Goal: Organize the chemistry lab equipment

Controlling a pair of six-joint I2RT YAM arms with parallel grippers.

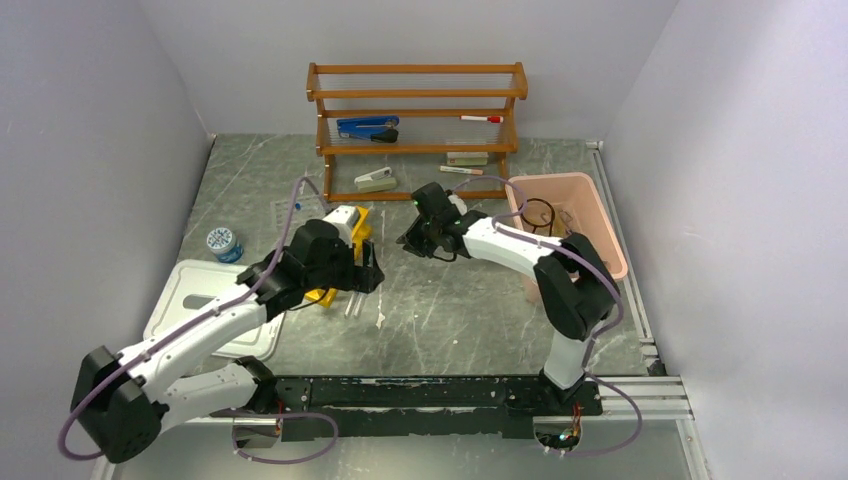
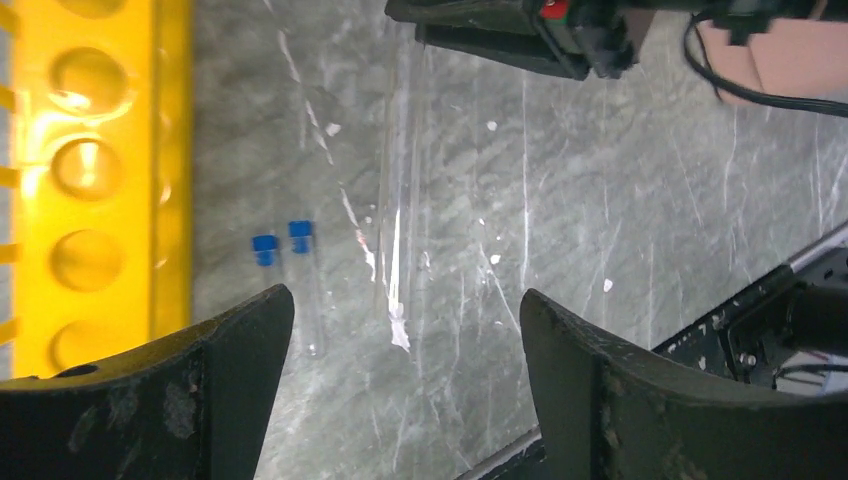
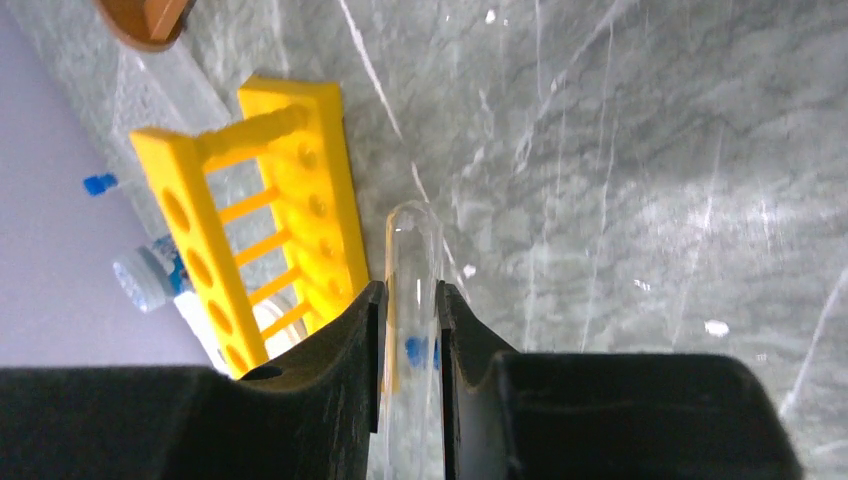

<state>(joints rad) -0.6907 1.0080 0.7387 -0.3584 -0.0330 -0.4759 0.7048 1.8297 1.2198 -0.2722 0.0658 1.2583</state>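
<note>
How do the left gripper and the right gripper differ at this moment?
The left gripper is open wide; the right gripper is shut. The left gripper holds nothing, and two blue-capped tubes lie on the table below it; the right gripper pinches a clear test tube. Both are close to the yellow test-tube rack.

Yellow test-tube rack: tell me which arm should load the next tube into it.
Right, probably. The right gripper is shut on a clear tube, with the yellow rack beside it. The left gripper is open above two blue-capped tubes lying on the table, so it would have to grasp first.
</note>
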